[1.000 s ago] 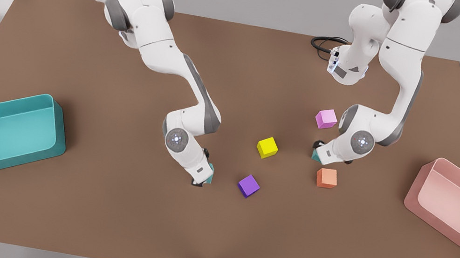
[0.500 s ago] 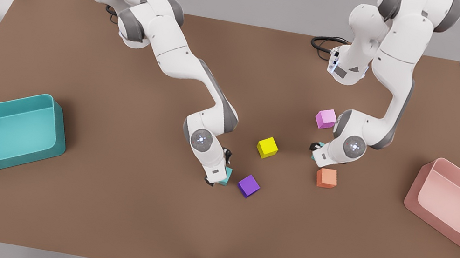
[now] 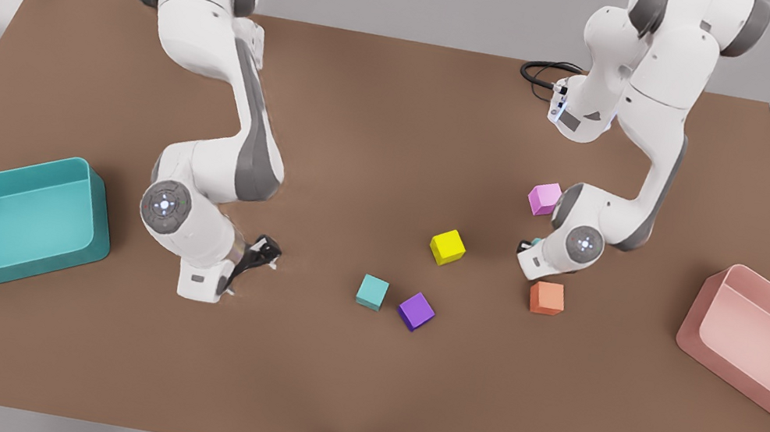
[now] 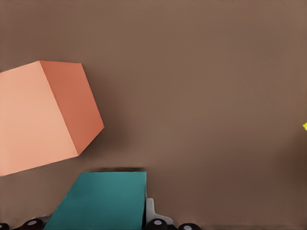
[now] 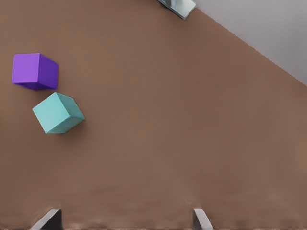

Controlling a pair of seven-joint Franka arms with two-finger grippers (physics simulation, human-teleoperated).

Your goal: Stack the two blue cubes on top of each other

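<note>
Orange cube [image 4: 38,120] beside left fingers [image 4: 151,211], clamped on blue cube [image 4: 103,201]; right fingers [image 5: 48,219] apart near bin [image 3: 28,262].

In the front view, I see the left gripper [image 3: 532,247] largely hidden behind its wrist, with just a sliver of its blue cube [image 3: 534,241] exposed. In the left wrist view, the picture edge cuts off this cube and the orange cube [image 4: 43,117].

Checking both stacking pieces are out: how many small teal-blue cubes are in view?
2. The free blue cube sits on the table beside the purple cube; the gripped blue cube is in the left tool, next to the orange cube.
</note>
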